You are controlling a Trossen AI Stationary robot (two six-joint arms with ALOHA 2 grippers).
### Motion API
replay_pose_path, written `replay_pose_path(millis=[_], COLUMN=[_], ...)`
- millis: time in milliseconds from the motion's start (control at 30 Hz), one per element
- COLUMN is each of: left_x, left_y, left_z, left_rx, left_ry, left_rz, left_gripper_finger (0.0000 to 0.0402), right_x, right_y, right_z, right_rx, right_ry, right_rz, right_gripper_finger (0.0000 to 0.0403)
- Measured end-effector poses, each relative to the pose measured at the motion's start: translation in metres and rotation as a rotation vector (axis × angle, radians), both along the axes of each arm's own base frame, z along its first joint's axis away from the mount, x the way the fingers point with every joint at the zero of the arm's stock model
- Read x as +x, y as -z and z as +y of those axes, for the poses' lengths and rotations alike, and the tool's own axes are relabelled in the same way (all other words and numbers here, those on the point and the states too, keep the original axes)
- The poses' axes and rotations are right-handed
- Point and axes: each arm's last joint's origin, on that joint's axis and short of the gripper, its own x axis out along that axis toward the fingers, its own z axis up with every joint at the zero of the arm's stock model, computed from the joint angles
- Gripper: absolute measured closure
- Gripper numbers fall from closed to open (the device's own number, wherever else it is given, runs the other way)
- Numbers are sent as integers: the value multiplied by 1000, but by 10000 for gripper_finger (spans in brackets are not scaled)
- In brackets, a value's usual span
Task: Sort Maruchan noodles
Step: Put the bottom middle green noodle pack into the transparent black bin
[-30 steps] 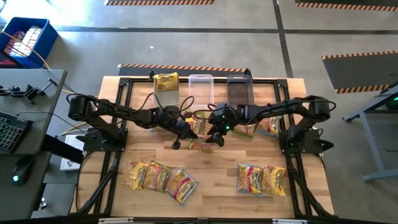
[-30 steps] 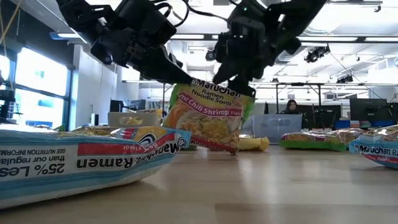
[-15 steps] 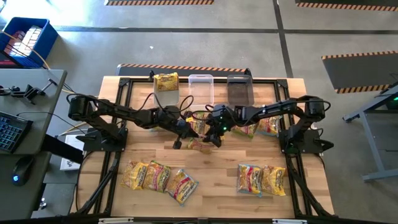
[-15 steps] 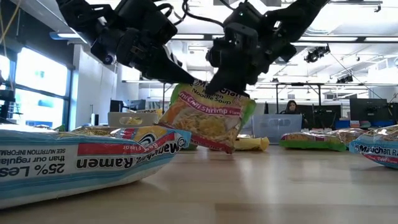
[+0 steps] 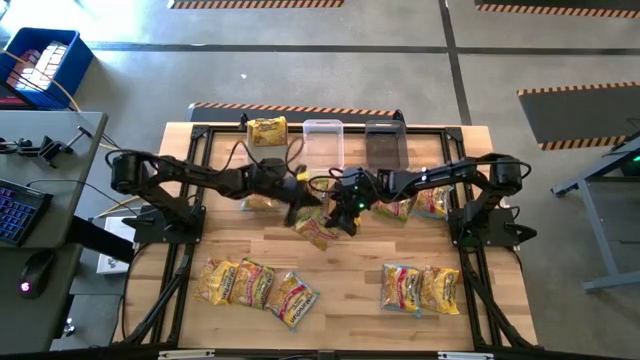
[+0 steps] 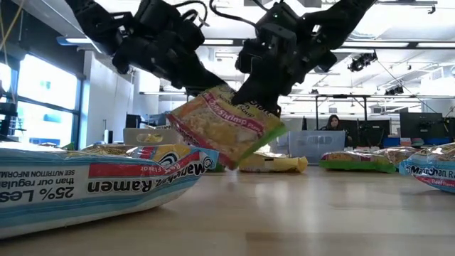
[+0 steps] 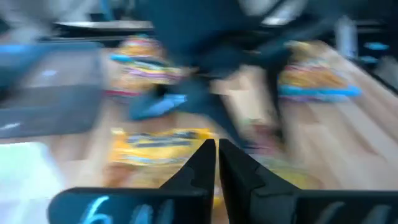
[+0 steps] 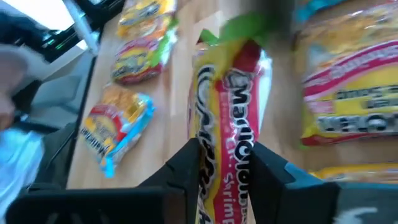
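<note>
I see the wooden surface [image 5: 340,265] with ramen packets strewn along its near edge and three bins [image 5: 323,138] at the far side. Both arms meet over the middle. My right gripper [image 8: 222,163] has its fingers clamped on a chili shrimp packet [image 6: 226,126], held tilted above the wood. My left gripper [image 7: 216,163] sits just beside it, fingers together, gripping nothing

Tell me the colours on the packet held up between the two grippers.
Yellow, with red-pink band and green edge: packet, clearest in the low view.
</note>
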Motion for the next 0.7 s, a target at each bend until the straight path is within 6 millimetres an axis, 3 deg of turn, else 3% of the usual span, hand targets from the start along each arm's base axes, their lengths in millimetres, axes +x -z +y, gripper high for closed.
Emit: replay_pose_path(millis=[233, 400, 567, 700], left_x=[-11, -35, -67, -85], left_y=[-9, -18, -13, -12], left_z=[27, 23, 14, 17], left_rx=[-112, -116, -106, -71], left_ry=[-92, -75, -95, -132], left_rz=[-20, -132, -312, -422], left_gripper_finger=[359, 372, 398, 397], right_x=[0, -3, -1, 4], right_y=[0, -6, -35, -78], right_z=[0, 0, -10, -30], right_rx=[-27, -58, -180, -350], right_ry=[-23, -45, -58, -56], right_rz=[-16, -8, 59, 113], right_gripper_finger=[320, 320, 321, 321])
